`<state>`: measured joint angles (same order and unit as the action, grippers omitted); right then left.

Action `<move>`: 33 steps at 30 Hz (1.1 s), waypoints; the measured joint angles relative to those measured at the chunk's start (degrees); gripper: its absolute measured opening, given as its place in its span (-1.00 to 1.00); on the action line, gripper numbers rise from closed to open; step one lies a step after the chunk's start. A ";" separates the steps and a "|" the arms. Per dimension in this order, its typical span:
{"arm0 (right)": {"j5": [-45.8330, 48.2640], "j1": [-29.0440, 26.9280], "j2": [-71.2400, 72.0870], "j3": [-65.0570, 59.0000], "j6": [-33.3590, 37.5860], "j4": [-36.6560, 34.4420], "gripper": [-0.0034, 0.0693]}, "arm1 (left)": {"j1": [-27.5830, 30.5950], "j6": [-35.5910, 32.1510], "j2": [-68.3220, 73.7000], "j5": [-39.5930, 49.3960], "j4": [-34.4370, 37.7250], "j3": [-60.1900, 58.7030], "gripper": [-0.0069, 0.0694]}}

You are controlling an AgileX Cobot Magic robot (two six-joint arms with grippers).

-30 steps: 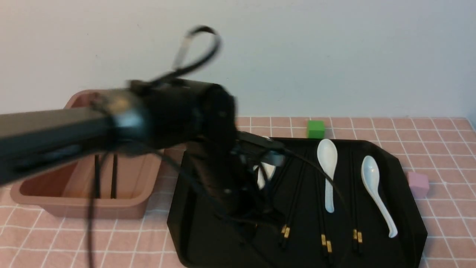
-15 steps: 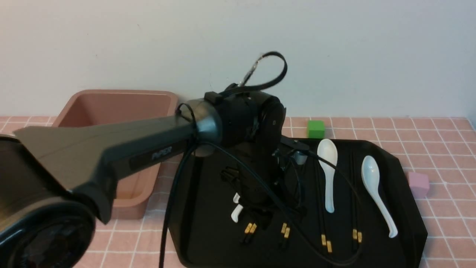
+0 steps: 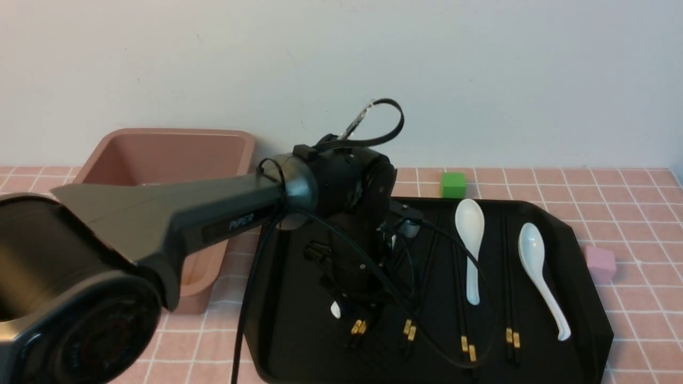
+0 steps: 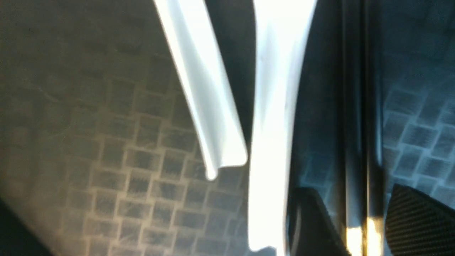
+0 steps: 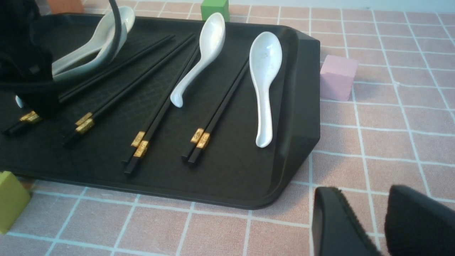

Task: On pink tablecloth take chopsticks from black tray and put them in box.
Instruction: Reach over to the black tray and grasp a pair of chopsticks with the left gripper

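Several pairs of black chopsticks [image 3: 410, 329] with gold bands lie lengthwise in the black tray [image 3: 299, 346] on the pink tablecloth [image 3: 640, 320]. My left gripper [image 3: 358, 317] points down over the leftmost pair [image 4: 355, 124]. It is open, and its fingers [image 4: 419, 220] straddle the pair near the gold bands with a gap on each side. The pink-brown box [image 3: 160, 154] stands left of the tray, partly behind my left arm. My right gripper [image 5: 369, 213] hovers open over the cloth near the tray's front right corner [image 5: 295, 106], holding nothing.
One white spoon lies between two chopstick pairs, another to the right of the rightmost pair, and two more [image 4: 273, 142] lie right beside the left gripper. A green cube [image 3: 453, 185] sits behind the tray, a pink cube [image 3: 600, 264] to its right, and a yellow-green cube [image 5: 10, 199] at its front.
My left arm has come down over the leftmost chopstick pair. Its jaws have opened.
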<state>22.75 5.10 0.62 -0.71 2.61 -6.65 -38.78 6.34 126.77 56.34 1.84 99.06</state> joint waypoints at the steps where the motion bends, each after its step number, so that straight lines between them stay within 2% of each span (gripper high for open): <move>1: 0.00 0.00 0.00 0.00 0.00 0.00 -0.25 | 0.00 0.00 0.15 -0.20 -0.05 0.00 0.01; 15: 0.00 0.00 0.00 0.00 0.00 0.00 -0.25 | 0.00 0.02 1.19 -0.81 -1.05 0.74 -0.01; 20: 0.00 0.00 0.00 0.00 0.00 0.00 -0.25 | 0.00 0.83 1.35 0.29 -1.24 1.01 -0.29; 21: 0.00 0.00 0.00 0.00 0.00 0.00 -0.25 | 0.00 1.65 1.37 0.58 -1.24 1.07 -0.45; 22: 0.00 0.00 0.00 0.00 0.00 0.00 -0.25 | 0.00 2.03 1.37 0.63 -1.24 1.07 -0.50; 33: 0.00 0.00 0.00 0.00 0.00 -0.07 -0.25 | 0.00 4.01 0.26 1.74 -0.46 0.77 -0.50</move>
<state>22.75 5.10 0.62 -0.71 2.61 -6.71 -38.78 10.35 127.03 58.08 1.39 99.82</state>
